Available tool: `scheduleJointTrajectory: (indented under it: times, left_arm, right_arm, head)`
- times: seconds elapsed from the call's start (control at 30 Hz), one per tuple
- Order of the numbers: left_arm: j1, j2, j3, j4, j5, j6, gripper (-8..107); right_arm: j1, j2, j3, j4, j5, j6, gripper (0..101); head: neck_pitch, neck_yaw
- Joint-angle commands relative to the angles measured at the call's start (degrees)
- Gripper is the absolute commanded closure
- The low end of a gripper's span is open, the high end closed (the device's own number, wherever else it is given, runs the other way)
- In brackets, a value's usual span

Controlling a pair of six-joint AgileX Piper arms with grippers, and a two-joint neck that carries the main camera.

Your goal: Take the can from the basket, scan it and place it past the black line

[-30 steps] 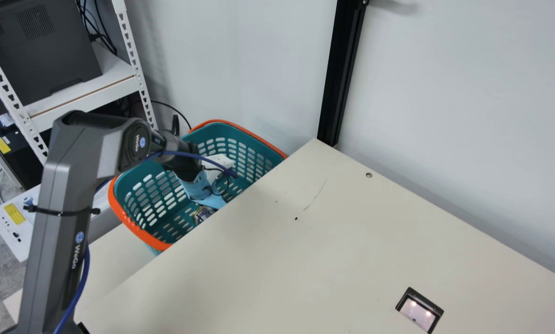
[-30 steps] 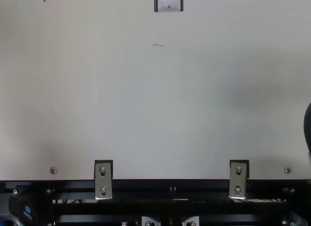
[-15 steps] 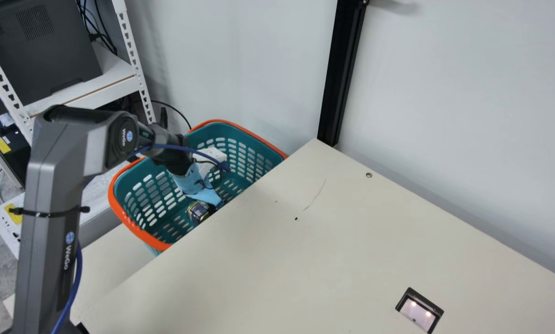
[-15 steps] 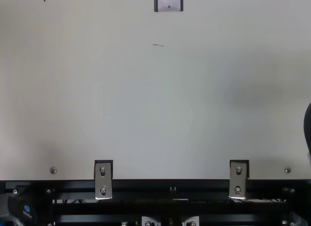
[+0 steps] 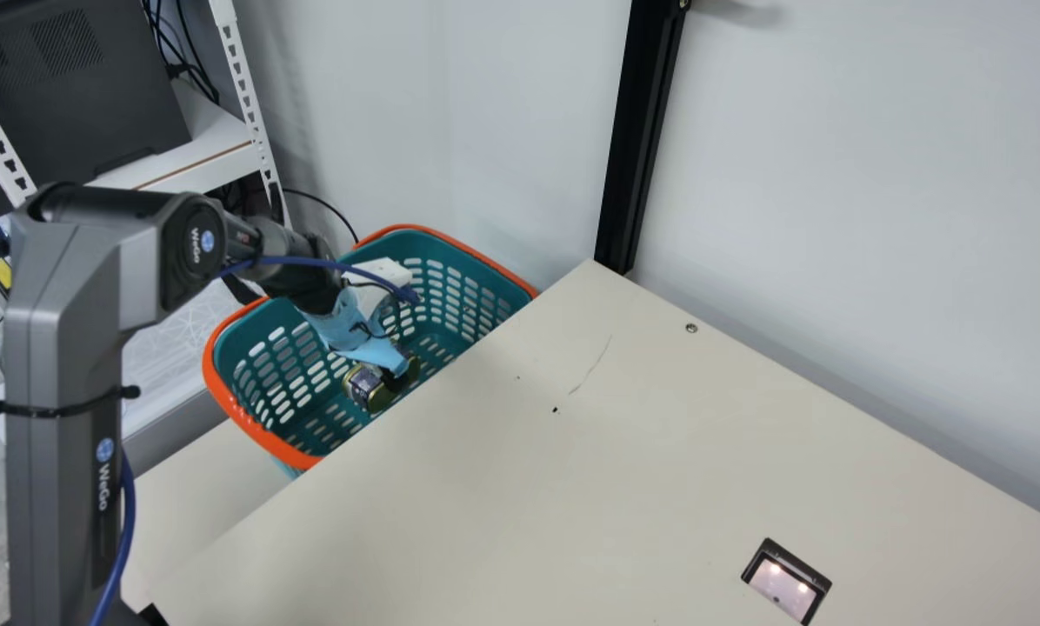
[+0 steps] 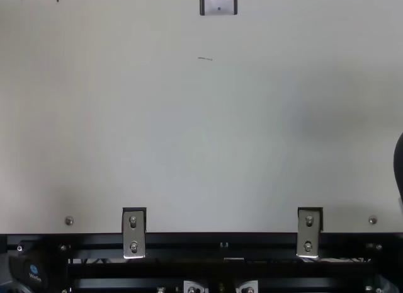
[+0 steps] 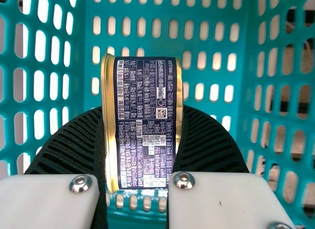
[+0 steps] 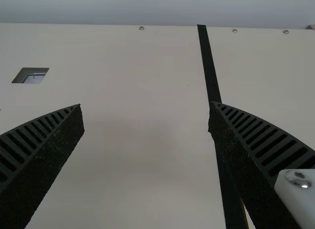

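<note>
Blue-and-gold, the metal can [image 7: 147,140] is pinched in the black ribbed left tool [image 7: 142,111], parted its width, inside the teal plastic basket [image 7: 165,41]; it should rise level, clearing the orange rim [image 5: 268,442].

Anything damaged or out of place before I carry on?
Only a thin mark on the table, perhaps a scratch. The can, held in the left gripper, shows no obvious dent on its visible side.
</note>
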Motion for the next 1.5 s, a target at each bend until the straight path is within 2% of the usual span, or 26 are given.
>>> scheduleJointTrajectory:
  times: [0.0, 0.77, 1.17, 1.47]
  left_arm:
    - [0.1, -1.2, 0.2, -0.9, 0.6, 0.3, 89]
    - [2.7, -13.7, 0.7, -3.2, 6.3, -0.3, 89]
    - [3.3, -22.8, 4.9, -6.6, 8.4, -0.1, 89]
    - [4.1, -30.4, 6.1, -7.6, 12.2, -2.7, 89]
  right_arm:
    - [0.0, 0.0, 0.0, 0.0, 0.0, 0.0, 0]
    - [0.0, 0.0, 0.0, 0.0, 0.0, 0.0, 0]
    - [0.0, 0.0, 0.0, 0.0, 0.0, 0.0, 0]
    - [0.0, 0.0, 0.0, 0.0, 0.0, 0.0, 0]
  head:
    - [-1.8, 1.0]
    - [-1.8, 1.0]
    - [-1.8, 1.0]
    - [-1.8, 1.0]
